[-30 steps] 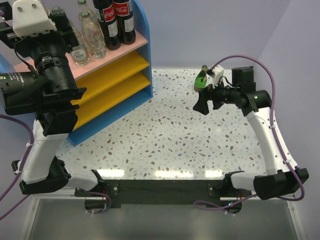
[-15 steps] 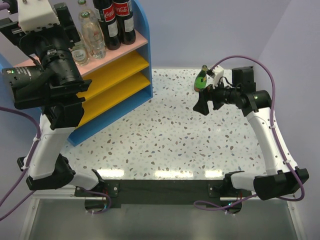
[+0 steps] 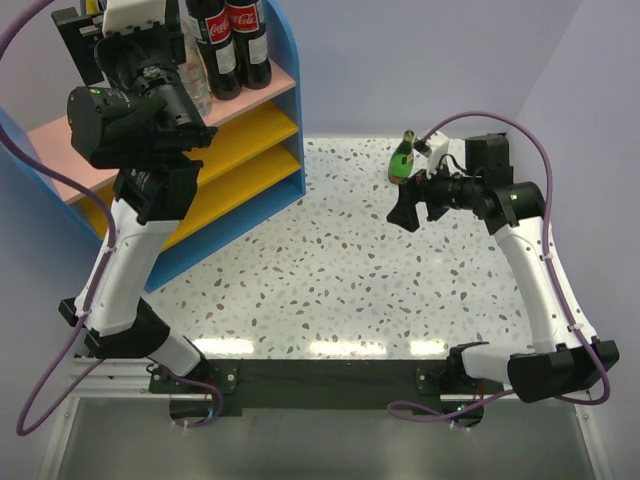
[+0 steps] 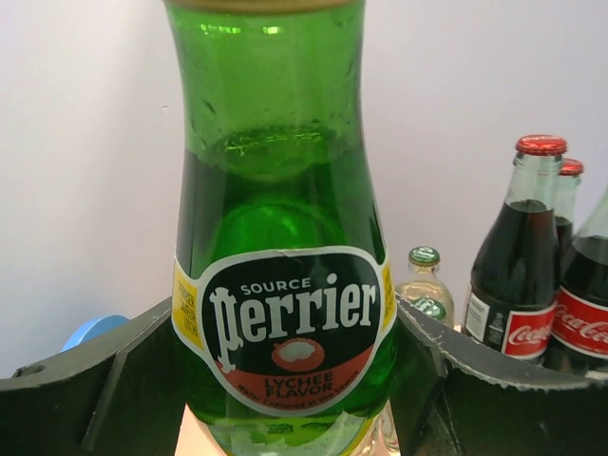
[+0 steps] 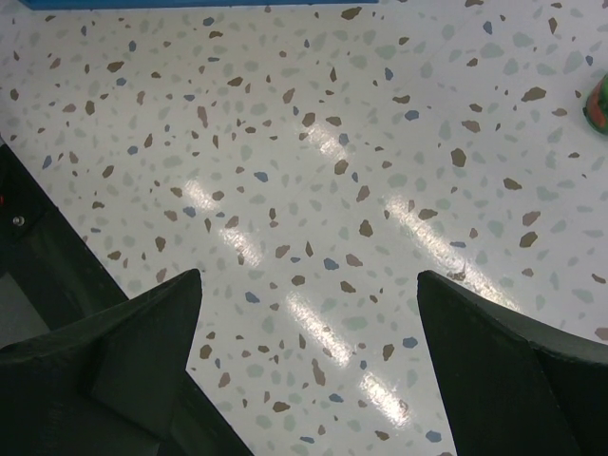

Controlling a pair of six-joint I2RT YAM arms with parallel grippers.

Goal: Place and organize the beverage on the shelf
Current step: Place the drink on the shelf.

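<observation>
A green glass Perrier bottle point(image 4: 285, 237) stands upright between the black fingers point(image 4: 114, 380) of my left gripper point(image 4: 285, 328), which is shut on it. The left arm point(image 3: 130, 110) reaches high over the pink top board point(image 3: 60, 140) of the shelf point(image 3: 285, 70) and hides gripper and bottle in the top view. Behind the held bottle stand dark cola bottles point(image 4: 518, 275) and clear green-capped ones point(image 4: 424, 275). The cola bottles point(image 3: 230, 40) also show from above. Another green bottle point(image 3: 403, 158) stands on the table beside my open, empty right gripper point(image 3: 403, 205).
The shelf's two yellow boards point(image 3: 250, 130) sit under the pink one. The right wrist view looks down on speckled table point(image 5: 313, 142) between my open right gripper point(image 5: 309, 285); the green bottle's edge point(image 5: 598, 103) shows at far right.
The left arm has swung up and to the right, further over the shelf's top board, carrying the green bottle. The right arm has not moved.
</observation>
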